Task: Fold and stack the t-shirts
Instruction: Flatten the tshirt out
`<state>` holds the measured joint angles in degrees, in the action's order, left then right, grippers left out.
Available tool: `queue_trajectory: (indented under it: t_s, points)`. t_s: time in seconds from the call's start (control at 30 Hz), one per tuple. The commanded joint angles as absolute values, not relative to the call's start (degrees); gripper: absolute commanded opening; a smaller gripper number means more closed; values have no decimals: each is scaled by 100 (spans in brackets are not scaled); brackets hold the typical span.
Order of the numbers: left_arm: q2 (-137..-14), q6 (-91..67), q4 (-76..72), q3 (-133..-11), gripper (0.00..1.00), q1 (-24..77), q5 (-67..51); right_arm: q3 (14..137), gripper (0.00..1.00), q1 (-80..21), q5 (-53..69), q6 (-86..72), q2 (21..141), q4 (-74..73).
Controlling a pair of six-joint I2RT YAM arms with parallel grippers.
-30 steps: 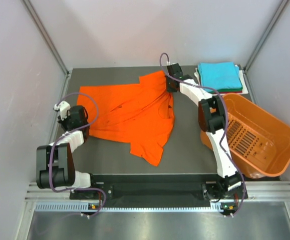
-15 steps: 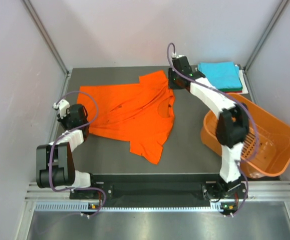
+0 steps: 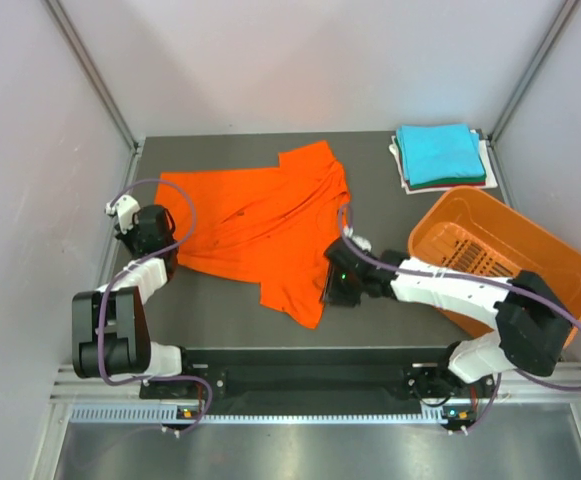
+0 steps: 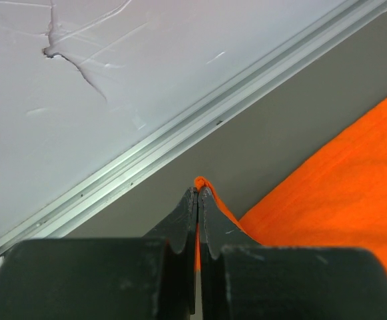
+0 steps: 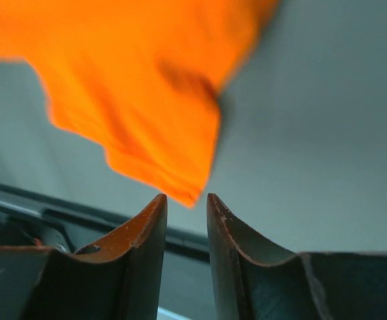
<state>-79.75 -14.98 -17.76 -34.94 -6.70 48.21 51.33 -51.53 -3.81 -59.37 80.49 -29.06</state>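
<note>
A bright orange t-shirt (image 3: 260,225) lies spread open on the dark table. My left gripper (image 3: 158,222) is shut on its left edge. In the left wrist view a fold of the orange cloth (image 4: 340,180) is pinched between the closed jaws of that gripper (image 4: 198,193). My right gripper (image 3: 330,293) hovers low by the shirt's near right corner, open by a narrow gap and empty. In the right wrist view the shirt's corner (image 5: 133,87) lies just beyond that gripper (image 5: 186,200). A turquoise folded shirt (image 3: 440,152) tops a stack at the far right, with white and dark layers beneath.
An orange slotted plastic basket (image 3: 555,275) sits tilted at the right edge, beside my right arm. Grey walls and a metal rail (image 4: 180,133) border the table on the left and the back. The black front rail (image 3: 310,365) runs along the near edge.
My right arm has swung from the shirt's far right sleeve, near the stack, down to the shirt's near right corner. The left gripper has kept its hold and place.
</note>
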Motion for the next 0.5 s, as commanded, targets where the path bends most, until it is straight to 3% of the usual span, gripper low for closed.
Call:
queue_trajectory:
  t_s: [0.0, 0.3, 0.47]
  points:
    - [-7717, -1723, -1793, -3648, 0, -624, 4676, 5045, 31, -5729, -633, -7679, 8182, -2654]
    - [-7629, -1626, -1784, -3665, 0, -606, 4614, 5176, 30, -6460, -1134, -8849, 8525, -3285]
    - [-7620, -1635, -1793, -3656, 0, -571, 4632, 5080, 30, -6469, -1028, -8912, 8683, -2909]
